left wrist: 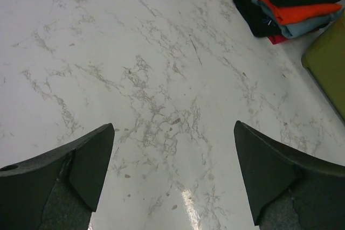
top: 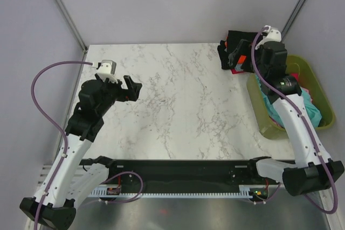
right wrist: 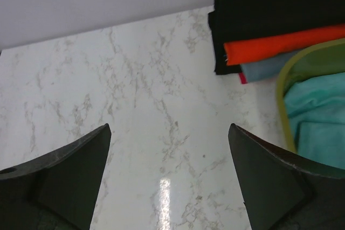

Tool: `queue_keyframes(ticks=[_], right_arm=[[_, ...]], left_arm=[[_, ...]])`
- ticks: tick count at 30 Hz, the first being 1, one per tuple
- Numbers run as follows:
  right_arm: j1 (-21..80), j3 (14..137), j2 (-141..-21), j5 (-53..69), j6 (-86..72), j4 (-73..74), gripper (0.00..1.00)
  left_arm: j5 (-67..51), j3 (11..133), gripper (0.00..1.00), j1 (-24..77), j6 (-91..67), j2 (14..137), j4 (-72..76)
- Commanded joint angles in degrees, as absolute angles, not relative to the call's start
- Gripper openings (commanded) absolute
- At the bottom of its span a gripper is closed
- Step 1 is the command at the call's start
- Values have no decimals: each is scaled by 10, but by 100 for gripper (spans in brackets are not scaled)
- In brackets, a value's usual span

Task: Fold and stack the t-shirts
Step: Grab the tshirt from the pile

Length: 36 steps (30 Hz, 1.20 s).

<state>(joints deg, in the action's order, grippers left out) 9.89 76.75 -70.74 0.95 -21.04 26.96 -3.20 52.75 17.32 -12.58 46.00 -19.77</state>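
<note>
A stack of folded t-shirts (top: 233,42) lies at the table's back right corner. The left wrist view shows it (left wrist: 291,1) as black on top, then orange, grey-blue, black and red. The right wrist view also shows it (right wrist: 264,22). A teal t-shirt (right wrist: 318,117) lies crumpled in the olive-green tub (top: 307,71); it also shows from above (top: 311,109). My right gripper (right wrist: 170,127) is open and empty over bare table, just left of the stack and tub; from above it (top: 235,57) hides part of the stack. My left gripper (top: 132,86) is open and empty over the table's left half, jaws wide in its wrist view (left wrist: 173,126).
The marble table (top: 183,106) has grey walls at the back and sides. The tub's rim (right wrist: 284,95) stands just right of my right gripper and at the right edge of the left wrist view (left wrist: 330,63). A black rail (top: 178,172) runs along the near edge.
</note>
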Motion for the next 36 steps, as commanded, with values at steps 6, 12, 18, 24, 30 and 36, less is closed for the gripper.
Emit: queue_keyframes(ticks=[6, 12, 18, 24, 30, 36], right_arm=[[-65, 793, -713, -262, -208, 346, 98], [-154, 743, -773, -262, -259, 370, 98], [-166, 669, -800, -249, -268, 313, 98], [-184, 631, -847, -266, -261, 274, 97], [-213, 628, -871, -240, -258, 248, 82], [-234, 620, -875, -193, -258, 226, 25]], left_arm=[[-55, 520, 100, 170, -112, 444, -180], [-63, 536, 98, 170, -113, 472, -202], [-64, 537, 97, 170, -116, 476, -207], [-61, 535, 97, 170, -114, 482, -209], [-65, 537, 96, 170, -114, 496, -211], [-66, 538, 96, 170, -114, 504, -213]])
